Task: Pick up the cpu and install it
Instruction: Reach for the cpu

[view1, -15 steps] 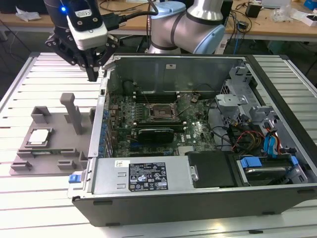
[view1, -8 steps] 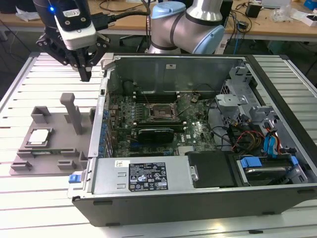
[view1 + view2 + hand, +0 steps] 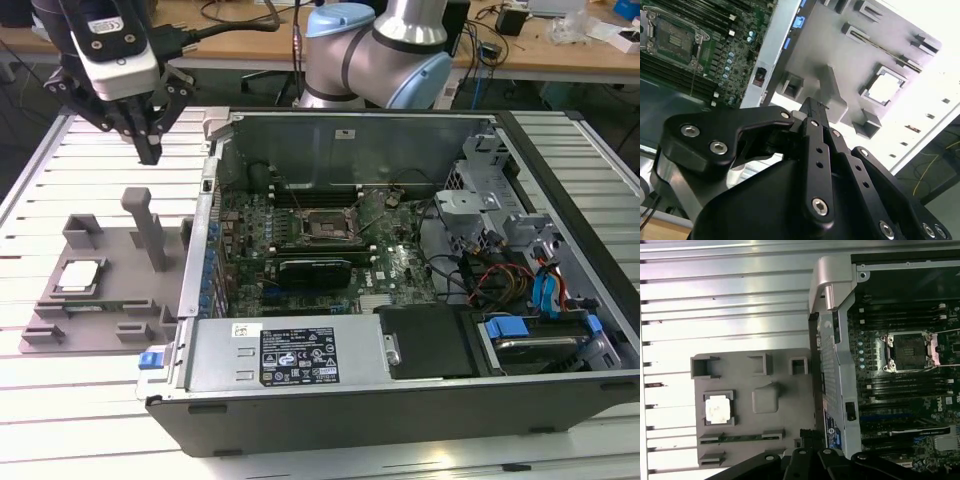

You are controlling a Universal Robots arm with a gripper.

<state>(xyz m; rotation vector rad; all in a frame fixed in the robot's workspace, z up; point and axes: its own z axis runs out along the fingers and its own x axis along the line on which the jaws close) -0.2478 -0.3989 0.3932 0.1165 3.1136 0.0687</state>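
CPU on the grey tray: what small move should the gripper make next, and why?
Probably shift the black gripper sideways until over the silvery-white square cpu. It hangs shut and empty above the grey plastic fixture tray, off to one side of the chip lying in its recess.

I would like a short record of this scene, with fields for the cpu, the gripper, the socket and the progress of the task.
cpu: lies flat in a recess of the grey fixture tray, outside the case
gripper: over the tray, shut, holding nothing
socket: on the motherboard in the open case, no silvery chip in it
progress: cpu not yet picked up
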